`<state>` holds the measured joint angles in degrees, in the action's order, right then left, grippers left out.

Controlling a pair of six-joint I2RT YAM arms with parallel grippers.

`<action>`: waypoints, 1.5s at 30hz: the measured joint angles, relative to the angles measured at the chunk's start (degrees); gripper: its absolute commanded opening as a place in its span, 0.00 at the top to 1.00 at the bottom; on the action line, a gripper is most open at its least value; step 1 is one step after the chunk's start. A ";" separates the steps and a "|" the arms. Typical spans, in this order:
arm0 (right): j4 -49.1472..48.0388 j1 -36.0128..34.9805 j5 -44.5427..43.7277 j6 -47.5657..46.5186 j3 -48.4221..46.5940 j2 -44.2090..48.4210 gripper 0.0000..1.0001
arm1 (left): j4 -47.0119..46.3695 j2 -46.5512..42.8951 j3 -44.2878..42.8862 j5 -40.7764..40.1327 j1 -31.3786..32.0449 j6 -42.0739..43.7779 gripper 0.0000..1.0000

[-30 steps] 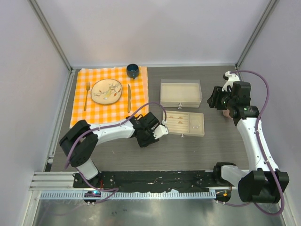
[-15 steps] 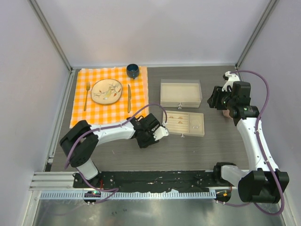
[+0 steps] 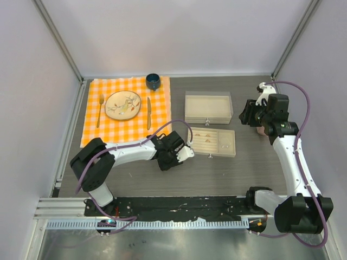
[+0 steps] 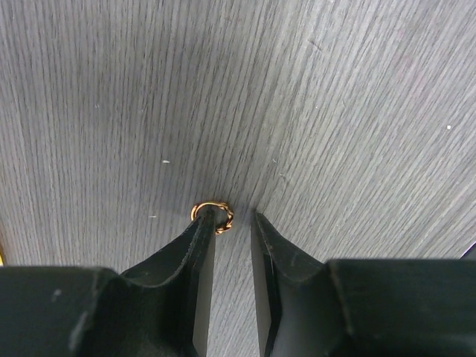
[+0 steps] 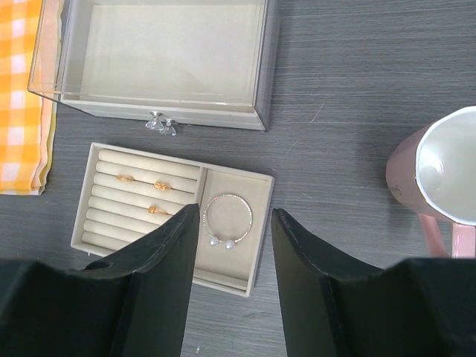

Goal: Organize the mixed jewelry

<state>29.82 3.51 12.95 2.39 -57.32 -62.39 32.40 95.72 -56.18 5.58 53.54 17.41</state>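
The tray (image 5: 223, 269) holds three gold rings (image 5: 156, 185) and a silver hoop (image 5: 227, 195). Left fingers (image 4: 201, 256) sit narrow by a loose ring (image 4: 227, 218) on the table (image 4: 335, 111); right fingers (image 5: 171, 260) are wide.

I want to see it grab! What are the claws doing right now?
Left claw: open a crack, gold ring by one tip, not gripped.
Right claw: open, empty.

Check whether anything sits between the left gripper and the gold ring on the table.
Nothing visible does. The gold ring lies on the bare table right at the tip of the left gripper, partly hidden behind one finger rather than centred in the open gap.
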 measured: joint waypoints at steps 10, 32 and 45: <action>0.00 0.00 0.00 -0.17 0.04 0.00 0.51 | 0.13 0.20 -0.07 0.00 0.74 0.87 0.82; 0.07 0.00 3.39 -0.85 0.02 -1.16 0.48 | 1.77 -2.78 -0.17 0.68 0.96 3.13 1.00; -0.55 0.00 22.01 -4.37 -1.62 -4.26 0.43 | 7.74 -12.26 -14.08 21.40 -6.34 1.97 1.00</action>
<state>29.28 3.51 34.96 -1.98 -58.94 -66.65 40.14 83.46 -70.26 26.98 47.20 19.38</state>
